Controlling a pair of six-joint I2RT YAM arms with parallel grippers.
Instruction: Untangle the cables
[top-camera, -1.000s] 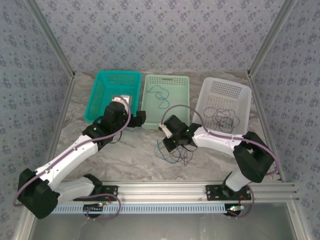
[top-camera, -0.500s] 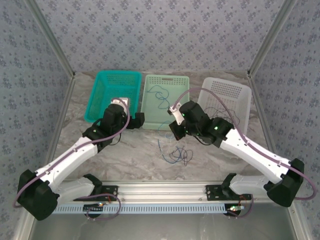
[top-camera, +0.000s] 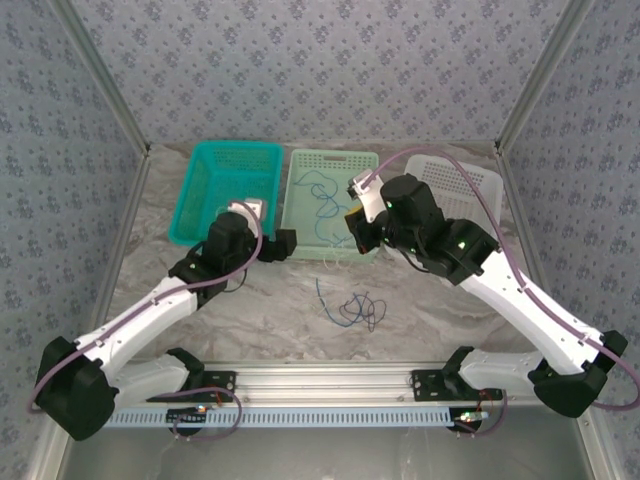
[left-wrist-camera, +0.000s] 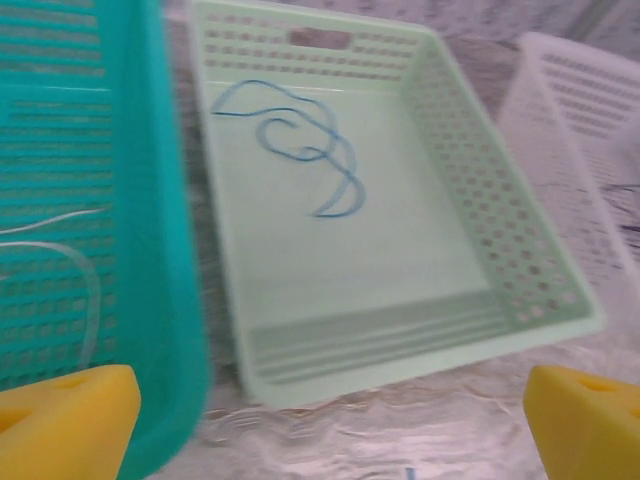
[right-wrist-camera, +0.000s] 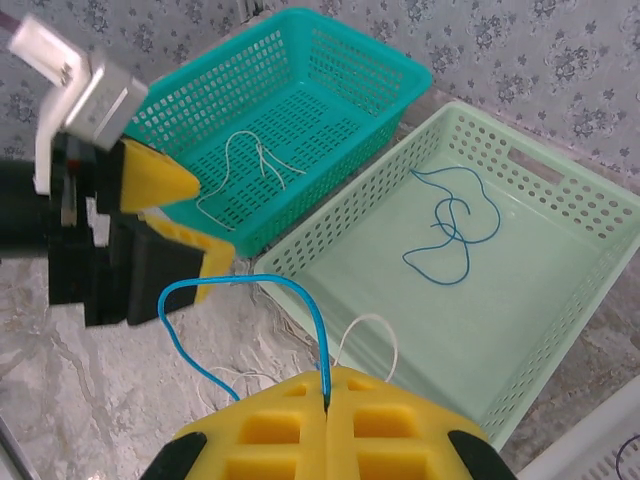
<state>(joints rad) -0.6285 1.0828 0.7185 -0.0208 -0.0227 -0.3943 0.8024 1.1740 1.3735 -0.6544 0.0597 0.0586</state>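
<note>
Tangle of cables (top-camera: 352, 310), thin blue and dark strands, lying loose on the marbled bench (top-camera: 250, 320), about midway along it and nearer its front edge than its back. Along the back edge, three baskets side by side: teal basket (top-camera: 236, 147) at the left, pale green basket (top-camera: 333, 155) in the middle, white basket (top-camera: 480, 180) at the right. Inside the pale green basket, a single blue cable (right-wrist-camera: 455, 235) in loose curls, toward the far end. Inside the teal basket, a whitish-cream cable (right-wrist-camera: 250, 160) resting on the mesh floor.

Right gripper (right-wrist-camera: 327, 400) raised over the near right corner of the pale green basket, yellow fingers (right-wrist-camera: 275, 425) pressed together with no gap, pinching a second blue strand (right-wrist-camera: 245, 283) arching up and away to the left before dropping toward the bench. Close beside it, a whitish loop (right-wrist-camera: 370, 325) rising at the fingertips; whether pinched as well, cannot tell.

Left gripper (top-camera: 285, 243) held well above the bench at the near end of the gap between the teal and pale green baskets, yellow fingertips (left-wrist-camera: 65, 425) spread wide apart, nothing between them, touching no cable.
</note>
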